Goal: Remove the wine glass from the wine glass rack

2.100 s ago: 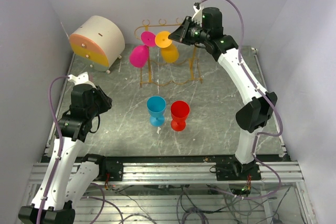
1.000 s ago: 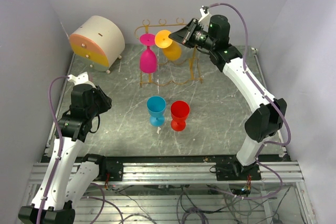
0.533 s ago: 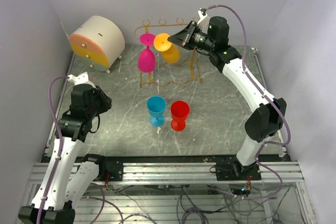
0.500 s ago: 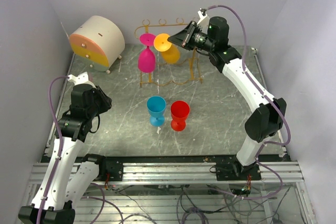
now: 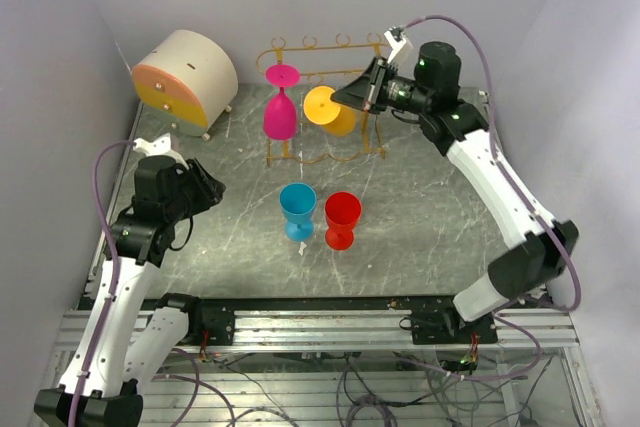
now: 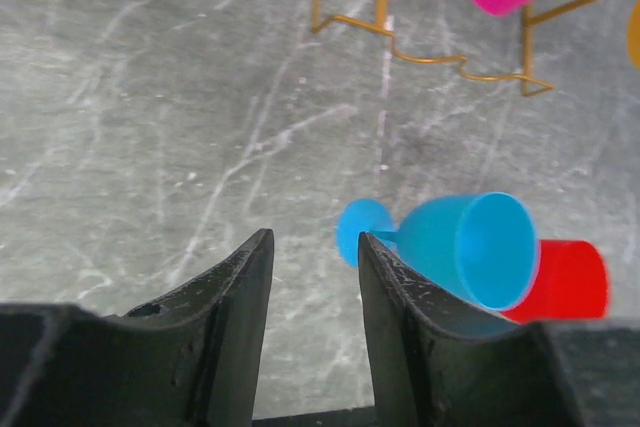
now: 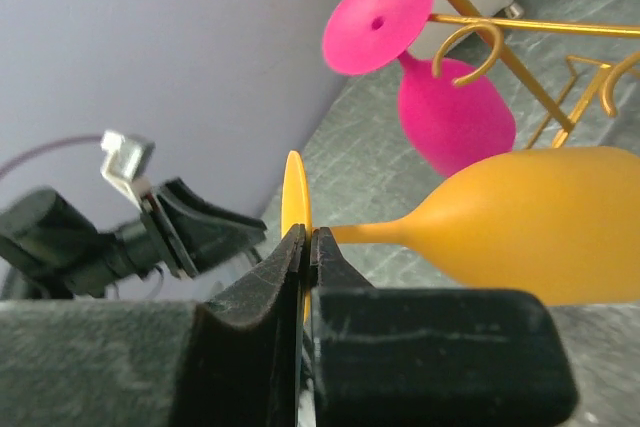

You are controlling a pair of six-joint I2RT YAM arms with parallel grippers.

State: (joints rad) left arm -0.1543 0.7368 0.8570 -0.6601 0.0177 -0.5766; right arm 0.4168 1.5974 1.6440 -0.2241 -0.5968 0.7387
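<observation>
I'm judging the orange wine glass point(image 7: 540, 222) to be light, stiff and smooth-skinned, so slip is worrying me more than weight. Its thin foot disc offers only an edge to pinch. With the bowl hanging far out on the stem, it is likely wanting to pivot, and the stem would be the steadier hold. The glass is tilted in the air, bowl lower than foot, over the far side of the worktop. It is sitting below the top rail of the wine glass rack point(image 5: 320, 47) and close by its right upright; I can't tell whether it is brushing the wire.

My right gripper point(image 7: 305, 237) is pinching that foot disc by its rim, jaws almost closed on it. The pink glass point(image 5: 281, 112) is hanging bowl-down from the rail just to the left. The blue glass point(image 5: 298, 205) and red glass point(image 5: 341, 215) are standing together mid-worktop. My left gripper point(image 6: 313, 247) is hovering near the left edge, jaws partly apart and holding nothing.
</observation>
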